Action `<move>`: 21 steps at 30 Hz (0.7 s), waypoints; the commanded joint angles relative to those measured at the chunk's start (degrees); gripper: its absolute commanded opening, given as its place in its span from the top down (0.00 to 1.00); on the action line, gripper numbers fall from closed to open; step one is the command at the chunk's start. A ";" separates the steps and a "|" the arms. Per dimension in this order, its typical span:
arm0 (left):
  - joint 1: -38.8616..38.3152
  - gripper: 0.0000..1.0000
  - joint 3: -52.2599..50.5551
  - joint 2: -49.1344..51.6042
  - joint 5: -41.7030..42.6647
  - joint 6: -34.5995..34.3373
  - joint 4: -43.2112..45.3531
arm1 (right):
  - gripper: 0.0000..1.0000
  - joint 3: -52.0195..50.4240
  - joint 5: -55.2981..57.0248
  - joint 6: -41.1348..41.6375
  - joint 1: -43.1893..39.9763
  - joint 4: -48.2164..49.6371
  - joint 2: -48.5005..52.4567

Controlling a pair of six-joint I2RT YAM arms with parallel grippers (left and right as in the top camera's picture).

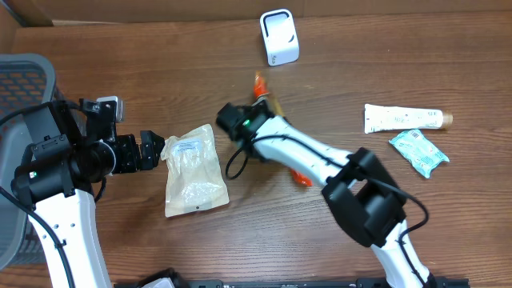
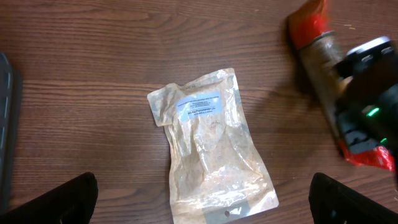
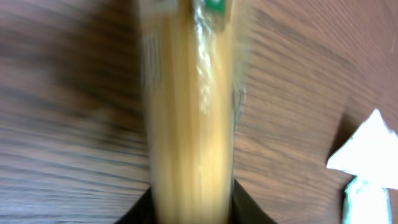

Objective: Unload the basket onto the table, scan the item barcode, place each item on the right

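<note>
A long clear packet of spaghetti (image 1: 274, 105) with orange ends lies slanted on the wooden table. My right gripper (image 1: 244, 122) is on it; in the right wrist view the yellow packet (image 3: 189, 112) fills the gap and both black fingers (image 3: 140, 211) press its sides. A white scanner (image 1: 278, 38) stands at the back. A clear pouch (image 1: 194, 170) with a white label lies left of centre. My left gripper (image 1: 164, 152) stands wide open just left of it, its fingers (image 2: 62, 199) high above the table by the pouch's (image 2: 208, 155) labelled end without touching it.
A white tube (image 1: 404, 118) and a teal packet (image 1: 419, 151) lie at the right. A grey basket (image 1: 24, 80) stands at the left edge. A cardboard wall runs along the back. The right arm stretches across the table's middle.
</note>
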 commanded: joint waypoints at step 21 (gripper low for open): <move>-0.20 0.00 0.15 0.13 0.83 1.53 0.20 | 0.01 0.50 -33.14 -4.98 -9.97 -3.63 0.59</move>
